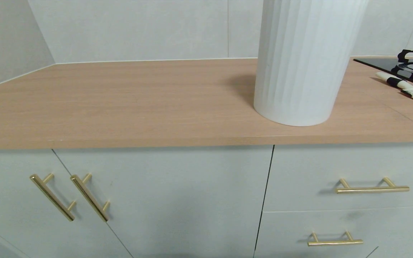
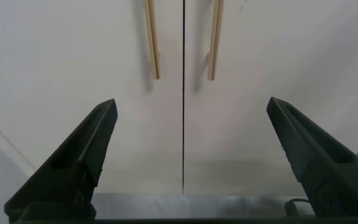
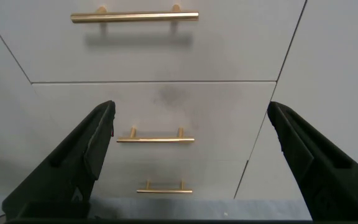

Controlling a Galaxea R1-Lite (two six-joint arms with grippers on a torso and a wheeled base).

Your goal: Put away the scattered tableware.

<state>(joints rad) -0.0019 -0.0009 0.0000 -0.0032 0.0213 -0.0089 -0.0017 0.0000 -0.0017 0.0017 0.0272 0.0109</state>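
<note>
A tall white ribbed container [image 1: 301, 61] stands on the wooden countertop [image 1: 120, 104] right of centre. At the far right lies a white utensil with black bands [image 1: 407, 89], beside a black stovetop [image 1: 403, 70]. My left gripper [image 2: 188, 109] is open and empty, facing two cabinet doors with gold handles [image 2: 153, 38]. My right gripper [image 3: 191, 112] is open and empty too, facing a stack of drawers with gold handles [image 3: 134, 17].
Below the countertop are grey cabinet doors with two slanted gold handles [image 1: 88, 197] on the left and drawers with gold bar handles [image 1: 371, 188] on the right. The left half of the countertop is bare wood. Tiled walls close off the back and left.
</note>
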